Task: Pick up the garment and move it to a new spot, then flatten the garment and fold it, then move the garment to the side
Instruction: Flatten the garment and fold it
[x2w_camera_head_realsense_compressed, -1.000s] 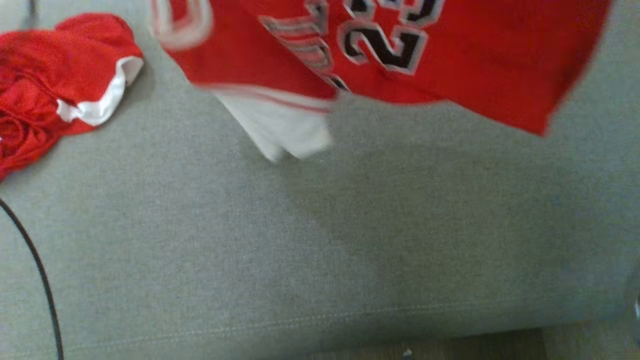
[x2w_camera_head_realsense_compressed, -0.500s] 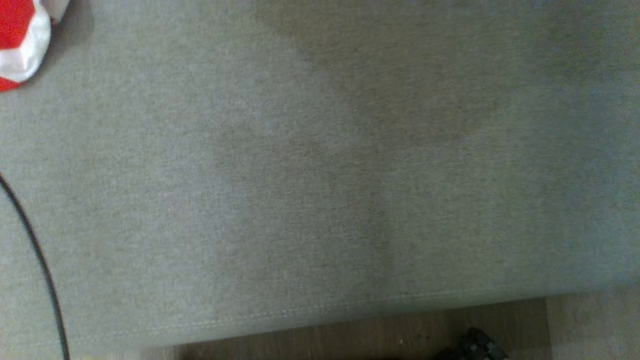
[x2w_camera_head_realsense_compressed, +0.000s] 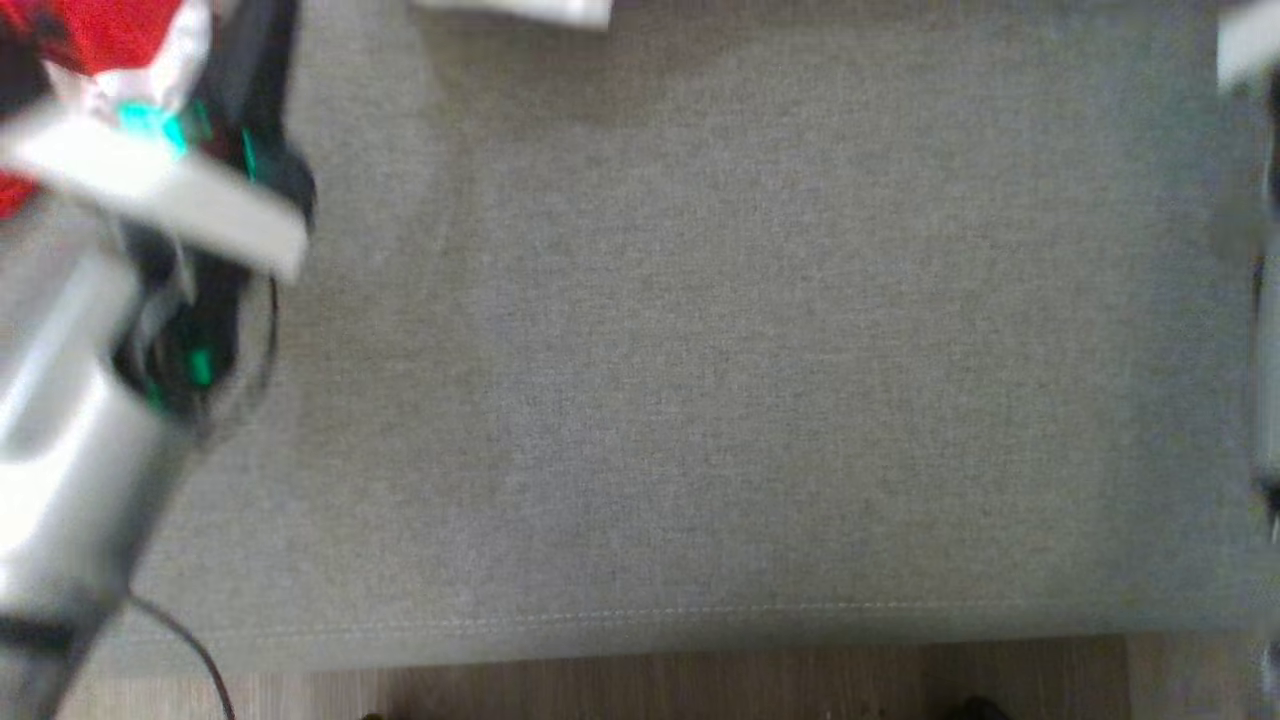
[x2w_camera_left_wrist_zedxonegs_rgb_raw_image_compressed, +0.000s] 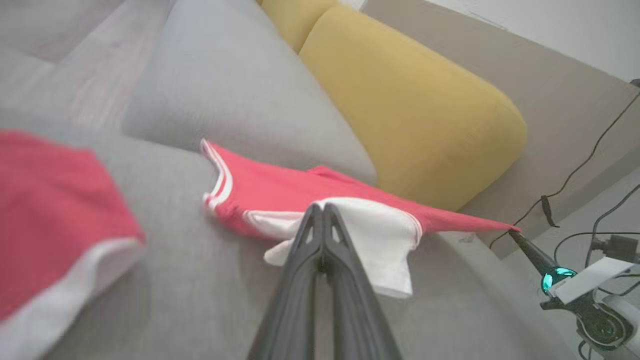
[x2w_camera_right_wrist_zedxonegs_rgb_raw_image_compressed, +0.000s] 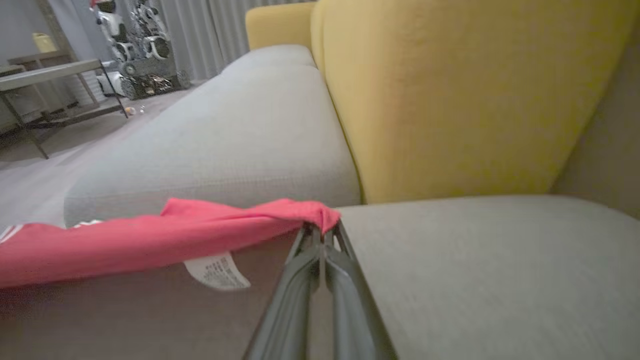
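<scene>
The garment (x2w_camera_left_wrist_zedxonegs_rgb_raw_image_compressed: 280, 187) is a red jersey with white trim, stretched in the air over the grey sofa seat (x2w_camera_left_wrist_zedxonegs_rgb_raw_image_compressed: 210, 280). My left gripper (x2w_camera_left_wrist_zedxonegs_rgb_raw_image_compressed: 322, 209) is shut on its white edge. My right gripper (x2w_camera_right_wrist_zedxonegs_rgb_raw_image_compressed: 322, 229) is shut on a bunched red corner of the garment (x2w_camera_right_wrist_zedxonegs_rgb_raw_image_compressed: 150, 240), which runs off to the left with a white label (x2w_camera_right_wrist_zedxonegs_rgb_raw_image_compressed: 217, 272) hanging under it. The left wrist view also shows the right gripper (x2w_camera_left_wrist_zedxonegs_rgb_raw_image_compressed: 516, 232) pulling that corner taut. In the head view a white strip of garment (x2w_camera_head_realsense_compressed: 520, 8) shows at the top edge, and my left forearm (x2w_camera_head_realsense_compressed: 70, 450) is blurred at the left.
A second red cloth with a white band (x2w_camera_left_wrist_zedxonegs_rgb_raw_image_compressed: 50, 215) lies on the seat to the left. Yellow back cushions (x2w_camera_right_wrist_zedxonegs_rgb_raw_image_compressed: 450, 100) stand behind the seat. The seat's front seam (x2w_camera_head_realsense_compressed: 650, 615) borders wood floor. Black cables (x2w_camera_left_wrist_zedxonegs_rgb_raw_image_compressed: 575, 175) hang at the sofa's end. A low table (x2w_camera_right_wrist_zedxonegs_rgb_raw_image_compressed: 50, 75) stands beyond.
The head camera has shifted. The jersey seen at the top one second ago now sits above the frame, leaving a white strip. My left forearm and part of the right arm have entered.
</scene>
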